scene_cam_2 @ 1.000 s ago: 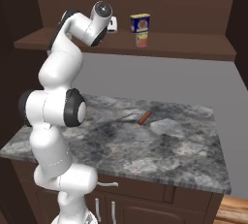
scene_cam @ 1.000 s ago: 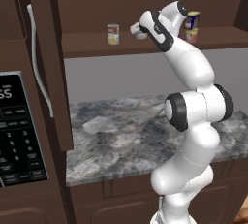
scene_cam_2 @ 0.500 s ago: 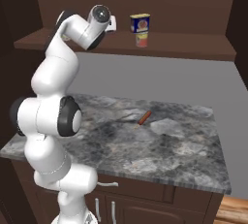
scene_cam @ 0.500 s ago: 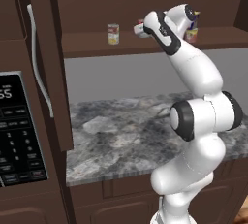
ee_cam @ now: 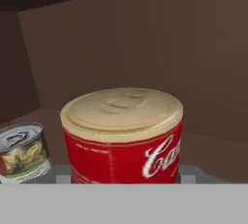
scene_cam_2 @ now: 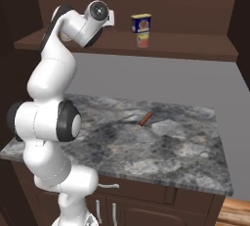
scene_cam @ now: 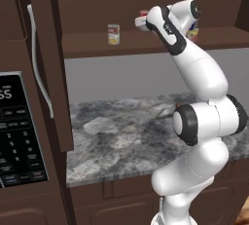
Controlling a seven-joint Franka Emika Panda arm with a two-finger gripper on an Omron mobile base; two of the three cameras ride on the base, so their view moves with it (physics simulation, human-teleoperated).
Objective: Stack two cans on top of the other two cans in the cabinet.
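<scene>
A dark brown kitchen: a grey marbled table (scene_cam_2: 161, 151) below, with a small reddish stick-like thing (scene_cam_2: 145, 118) lying on it, and the cabinet (scene_cam: 97, 44) above, its long shelf board open, its tall door (scene_cam: 48, 63) with a white bar handle (scene_cam: 39, 68).

The red-and-white can (ee_cam: 123, 138) stands upright — axis vertical, cream lid up — clamped between the fingers (ee_cam: 186, 173) over the shelf. Just beside it stands the cream can with the red label (scene_cam: 113, 34), also upright. Farther along the shelf, the blue tin (scene_cam_2: 140, 23) sits on the small pale-yellow can (scene_cam_2: 142, 39).
</scene>
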